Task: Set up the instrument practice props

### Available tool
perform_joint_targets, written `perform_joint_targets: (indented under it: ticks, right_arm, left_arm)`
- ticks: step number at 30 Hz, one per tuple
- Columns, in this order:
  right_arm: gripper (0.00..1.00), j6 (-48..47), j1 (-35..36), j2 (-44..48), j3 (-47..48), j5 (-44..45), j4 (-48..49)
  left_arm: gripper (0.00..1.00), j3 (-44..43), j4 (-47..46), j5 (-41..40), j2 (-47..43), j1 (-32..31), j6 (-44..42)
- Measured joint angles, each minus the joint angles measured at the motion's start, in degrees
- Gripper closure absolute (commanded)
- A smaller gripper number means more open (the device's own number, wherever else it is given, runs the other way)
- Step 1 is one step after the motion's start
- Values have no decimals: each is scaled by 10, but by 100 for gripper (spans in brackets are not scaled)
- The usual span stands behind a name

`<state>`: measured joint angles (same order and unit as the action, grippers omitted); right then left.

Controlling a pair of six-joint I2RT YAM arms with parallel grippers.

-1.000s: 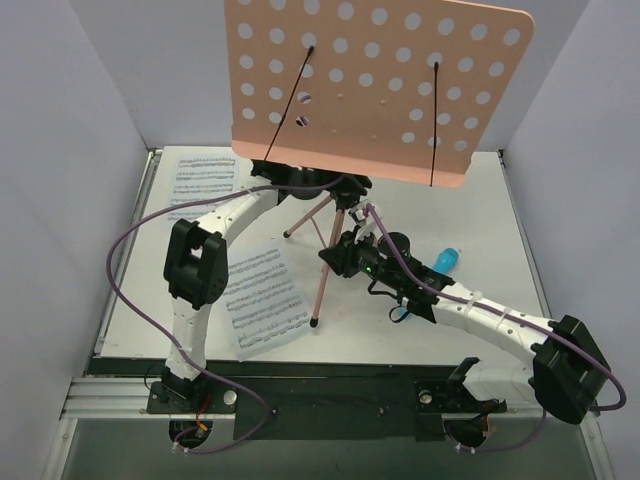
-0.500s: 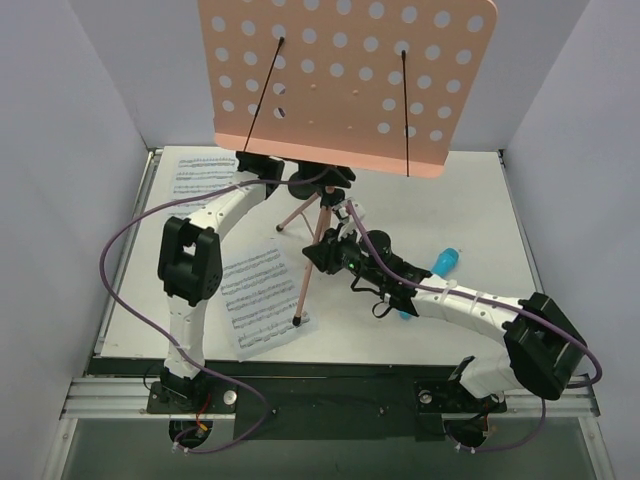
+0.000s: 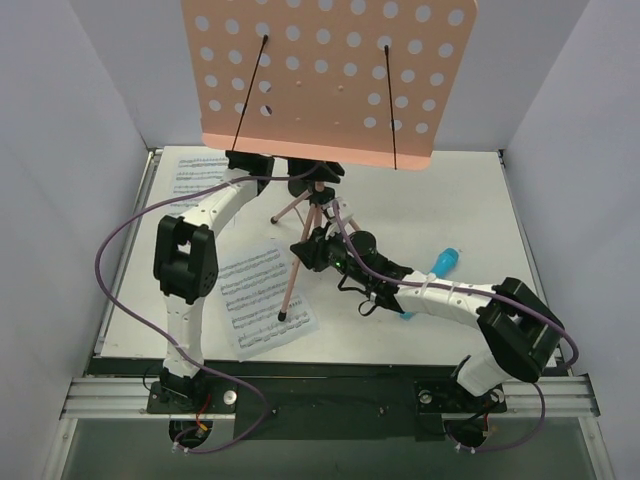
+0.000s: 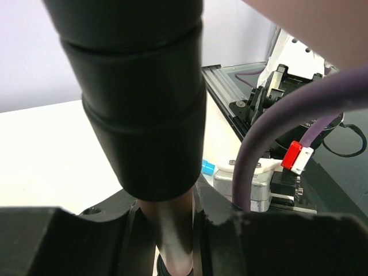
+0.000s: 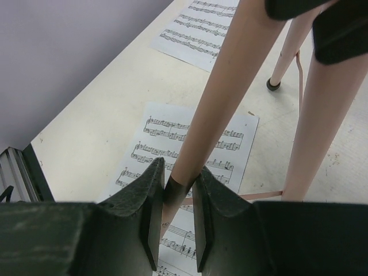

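Pinching leg (image 5: 220,103) — right gripper (image 5: 174,192) closed round it mid-length, centre frame; leg axis slants down-left to foot over page (image 3: 255,285). Left gripper (image 4: 172,236) clamps post (image 4: 138,115) under desk (image 3: 300,145), upper centre — right arm nearer foot.

L arm (image 3: 185,262) reaches fwd, elbow bent high; L pincer (image 4: 171,233) clamped on tripod (image 3: 293,282) shaft. R arm (image 3: 450,298) stretched low toward centre; R pincer (image 5: 179,192) pinching one leg.
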<state>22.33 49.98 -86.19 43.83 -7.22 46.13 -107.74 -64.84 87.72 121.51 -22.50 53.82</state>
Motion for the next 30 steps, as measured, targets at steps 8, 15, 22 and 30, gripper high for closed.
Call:
perform_joint_targets:
  ticks: [8,15,22,30]
  right_arm:
    - [100,-1,7,-42,21,0,30]
    - [100,-12,16,-72,39,-3,40]
    - [79,-13,18,-93,49,-7,55]
    - [58,-54,42,-96,48,-35,12]
  left_arm:
    - [100,30,-35,0,-14,21,18]
    - [100,97,-76,-8,-50,39,14]
    - [100,140,-110,-31,-67,49,16]
    - [30,180,-123,-88,-81,50,9]
